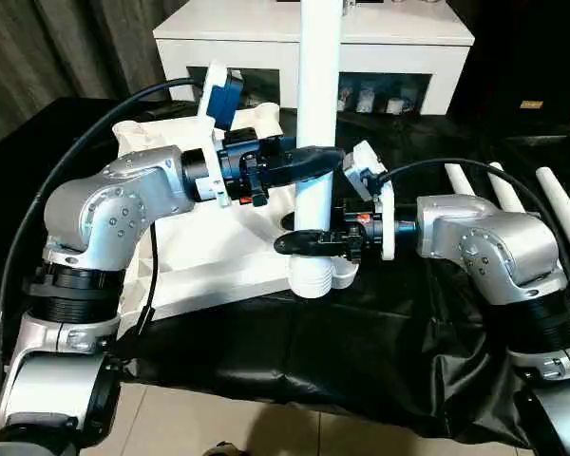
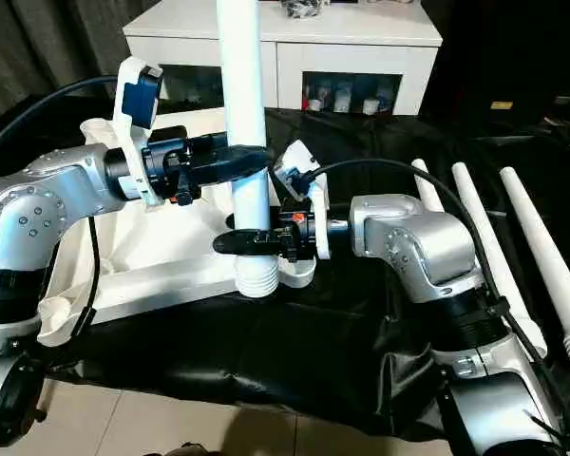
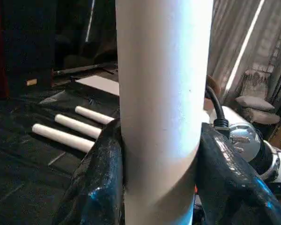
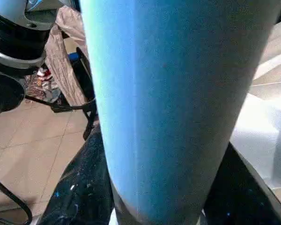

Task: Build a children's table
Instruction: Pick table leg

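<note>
Tabletop (image 1: 218, 256): lying underside up on the black cloth (image 1: 361, 361), corner socket (image 1: 337, 275) sitting at its near edge
Upright leg (image 1: 318, 104): held in the air above that socket, threaded end (image 1: 312, 281) showing, not yet seated; risk is cross-threading or jamming if it is leaning while being turned
Spare legs (image 2: 475, 237): three lying on the cloth to the right, well apart; no trouble from them
Left gripper (image 1: 309, 163): fingers (image 3: 100, 178) pinching the upright leg higher up; risk is slipping on smooth plastic
Right gripper (image 1: 309, 242): clasping the leg low, just above the thread; an uneven pull against the left gripper could be tipping the leg
</note>
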